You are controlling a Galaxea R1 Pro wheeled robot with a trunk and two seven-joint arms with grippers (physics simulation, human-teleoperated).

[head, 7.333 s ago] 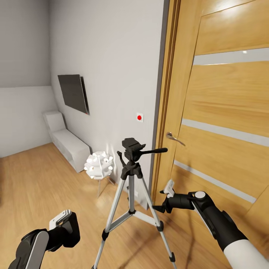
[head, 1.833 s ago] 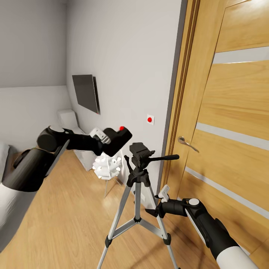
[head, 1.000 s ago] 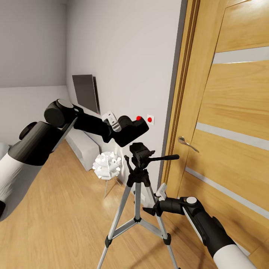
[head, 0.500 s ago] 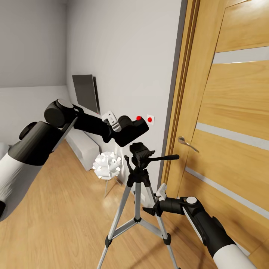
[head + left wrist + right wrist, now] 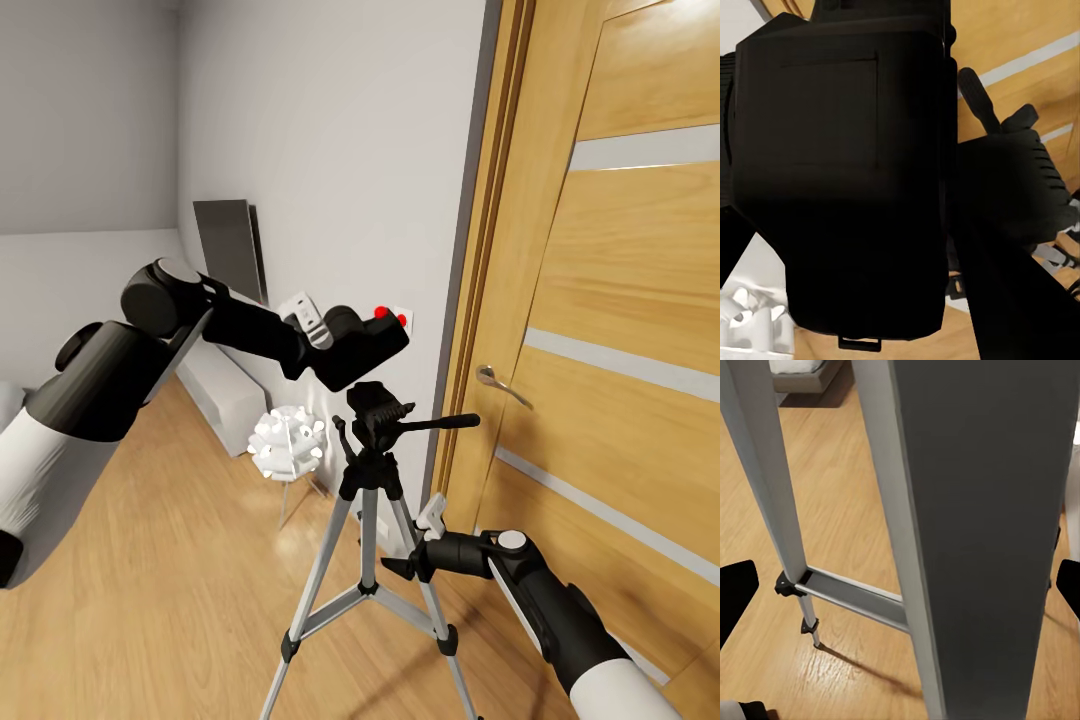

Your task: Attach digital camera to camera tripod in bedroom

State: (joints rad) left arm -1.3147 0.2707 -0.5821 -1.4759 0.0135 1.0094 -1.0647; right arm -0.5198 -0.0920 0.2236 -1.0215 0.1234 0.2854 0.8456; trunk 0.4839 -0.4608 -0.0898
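The digital camera (image 5: 362, 345), black with a red dot on top, hangs just above and slightly left of the camera tripod's black head (image 5: 375, 403). My left gripper (image 5: 338, 342) is shut on it from the left. In the left wrist view the camera's body (image 5: 840, 165) is close up, with the tripod head (image 5: 1012, 187) beyond it. The camera tripod (image 5: 368, 520) stands on silver legs by the door, its pan handle (image 5: 440, 422) pointing right. My right gripper (image 5: 410, 545) is open low down at the tripod's right leg (image 5: 975, 532), which lies between its black fingertips (image 5: 736, 596).
A wooden door (image 5: 620, 300) with a metal handle (image 5: 497, 380) stands just right of the tripod. On the white wall are a dark TV (image 5: 232, 245) and a red switch (image 5: 402, 320). A white spiky lamp (image 5: 288, 440) and a low white cabinet (image 5: 225, 395) stand behind, on the wood floor.
My left arm has carried the camera a little to the right and up, closer over the tripod head. The right arm has sunk slightly beside the leg.
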